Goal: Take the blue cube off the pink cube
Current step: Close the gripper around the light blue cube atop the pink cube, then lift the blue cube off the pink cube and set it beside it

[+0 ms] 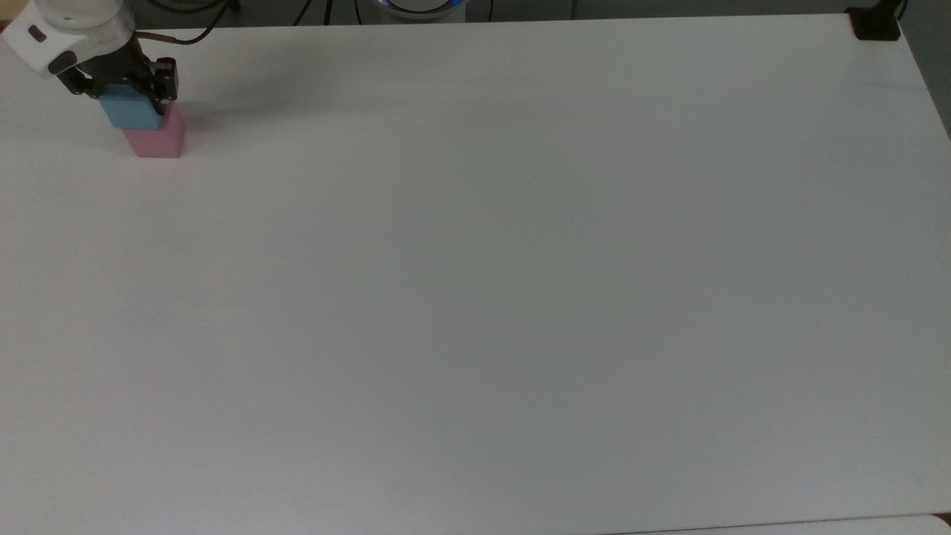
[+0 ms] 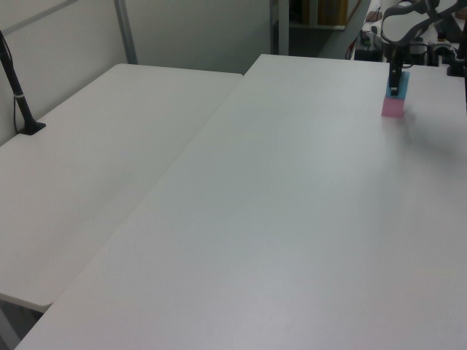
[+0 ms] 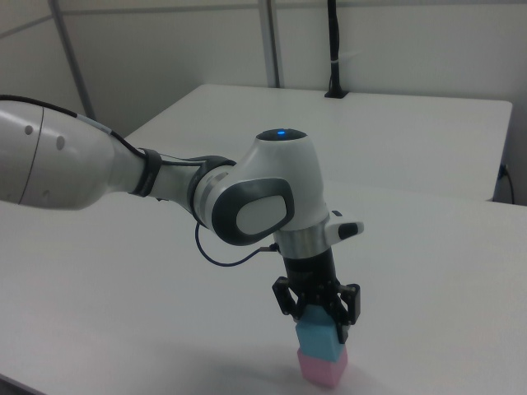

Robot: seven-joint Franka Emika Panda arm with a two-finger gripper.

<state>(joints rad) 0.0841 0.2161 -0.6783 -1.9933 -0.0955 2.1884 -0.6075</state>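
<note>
Gripper: the gripper (image 1: 126, 93) points straight down over the stack, at about 10 o'clock in the top view, near the far corner of the table (image 1: 520, 260). Its fingers (image 3: 343, 320) stand one on each side of the blue cube, spread about as wide as the cube. I cannot tell if they already press on it.
Blue cube: the blue cube (image 1: 134, 115) sits on top of the pink cube, its upper part between the fingers. In the right view it (image 3: 321, 340) stands upright, near 6 o'clock. In the left view it (image 2: 401, 82) is at about 2 o'clock.
Pink cube: the pink cube (image 1: 157, 139) rests on the table, directly under the blue one and touching it. Right view: (image 3: 321, 368). Left view: (image 2: 392, 108).
Arm: the arm (image 3: 123, 177) comes from the right view's left and bends down to the stack.
</note>
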